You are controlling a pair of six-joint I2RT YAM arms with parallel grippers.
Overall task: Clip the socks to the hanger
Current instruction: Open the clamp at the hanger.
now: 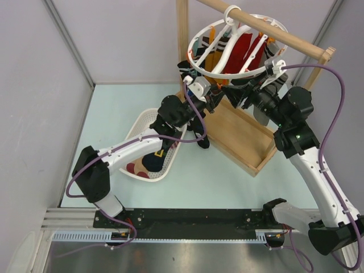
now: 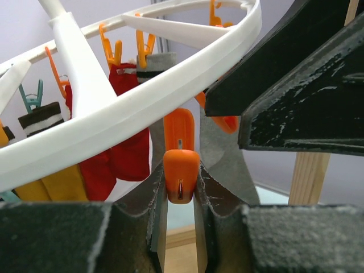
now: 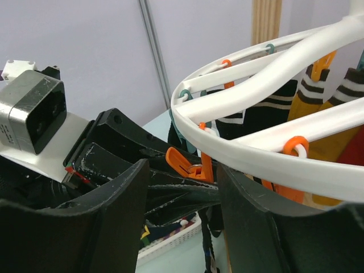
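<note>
In the overhead view, the hanger (image 1: 227,48) is hung from the wooden rail (image 1: 256,25), and socks (image 1: 242,54) in red, yellow and black are clipped under its ring. More socks are held in the white basket (image 1: 139,122) on the table, to the left of the rail's frame. The left gripper (image 1: 215,94) and the right gripper (image 1: 242,90) are raised to the near edge of the ring, close together, and a dark sock (image 1: 202,139) is seen hanging below them. In the left wrist view, an orange clip (image 2: 181,176) under the ring is pinched between the left fingers (image 2: 142,210), and the right gripper's black fingers are seen just beside it at the upper right. In the right wrist view, the right fingers (image 3: 114,216) are held apart, and the same clip and the left gripper are visible through the gap.
</note>
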